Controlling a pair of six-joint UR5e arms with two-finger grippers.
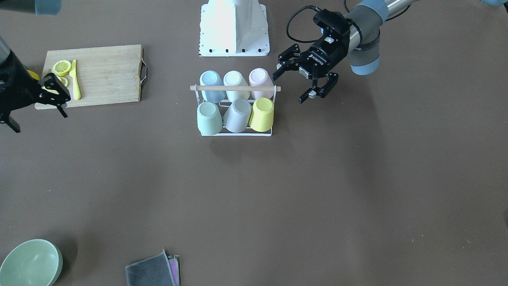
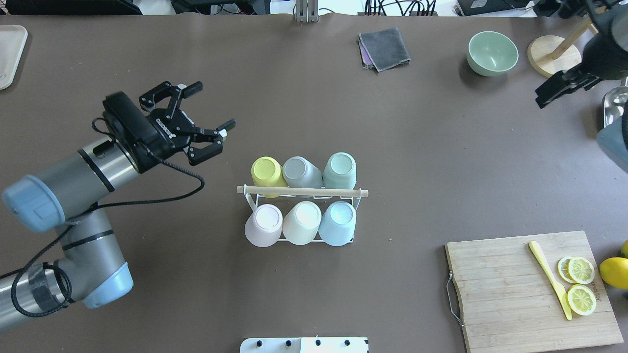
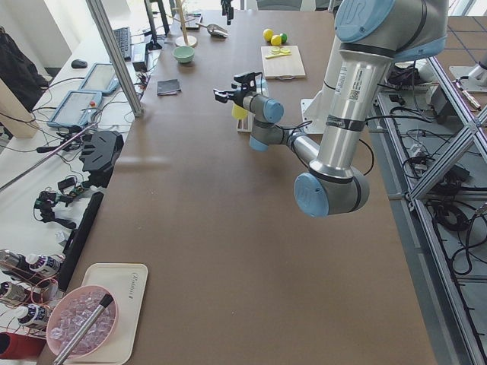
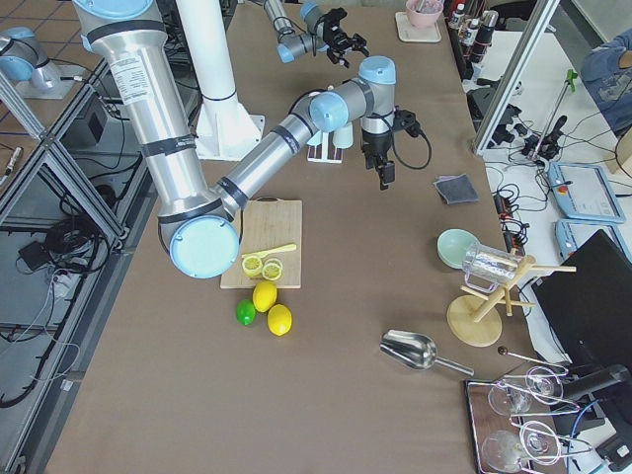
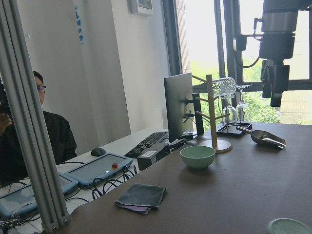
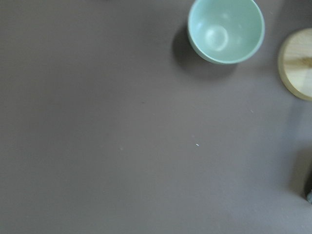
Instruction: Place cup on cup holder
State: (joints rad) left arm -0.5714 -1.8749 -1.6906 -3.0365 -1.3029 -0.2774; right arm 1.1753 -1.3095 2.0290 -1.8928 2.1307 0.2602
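I see a brown table in a bright windowed lab. The cup holder stands mid-table with 6 upturned cups on it. The left gripper is spread and empty, near the holder's far left. The right gripper is spread and empty at the far right, near a green bowl.
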